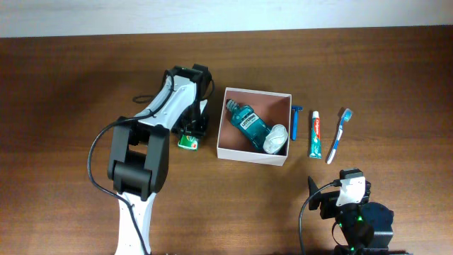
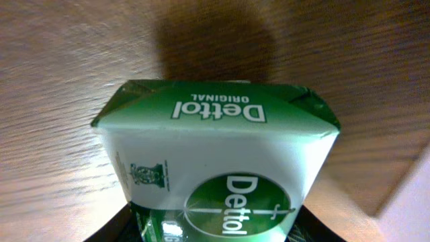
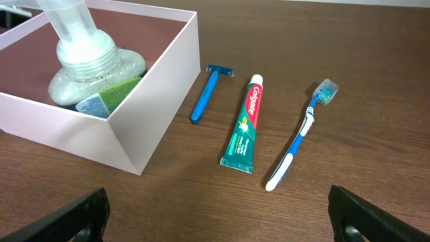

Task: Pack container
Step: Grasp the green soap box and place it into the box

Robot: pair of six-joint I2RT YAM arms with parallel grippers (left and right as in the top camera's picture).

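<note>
One relation counts: left gripper (image 1: 192, 132), jaws seemingly clamped on the Dettol soap bar (image 1: 187, 142), sits just left of the container (image 1: 251, 156) mid-table, so the carry runs right; right gripper (image 1: 345, 190), jaws apart, waits near-right, less handy.

Table (image 1: 64, 78): dark brown wood grain.
Soap pack (image 2: 215, 154): green and white, printed "Dettol Original", left of the table's middle.
Razor (image 1: 296, 122): blue, head toward the far edge.
Toothpaste (image 1: 314, 134): Colgate tube just beside the razor, cap toward the far edge.
Toothbrush (image 1: 338, 136): blue and white, clear-capped head toward the far edge, closest of the three to the right edge.
</note>
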